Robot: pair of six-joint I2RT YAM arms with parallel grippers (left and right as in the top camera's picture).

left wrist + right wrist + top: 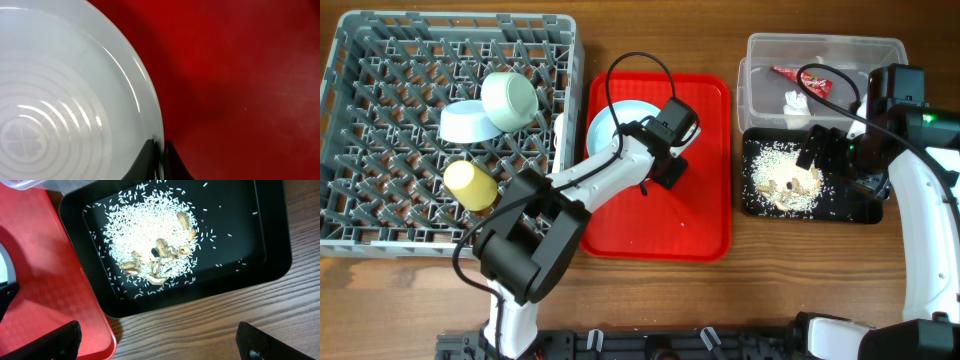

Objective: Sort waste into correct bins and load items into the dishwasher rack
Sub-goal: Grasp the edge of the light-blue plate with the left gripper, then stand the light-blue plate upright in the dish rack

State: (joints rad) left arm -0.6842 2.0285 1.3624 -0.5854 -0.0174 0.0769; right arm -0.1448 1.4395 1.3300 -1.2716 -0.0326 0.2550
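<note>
A: L tool (160, 159)?
B: Clamped on the plate (65, 100) rim, bottom centre of wrist view. Plate lies on the red tray (240, 75), mid-frame overhead.
A: R tool (160, 347)?
B: Spread wide, empty, above the black tray (272, 255); rice (145, 235) inside.
A: Risks?
B: Thin edge grip, glossy plate, so it prob. pivots or slips on lift. Rack (400, 238), upper left overhead, is crowded w/ bowls (510, 100) and cup (470, 185); plate could clip them going in.
</note>
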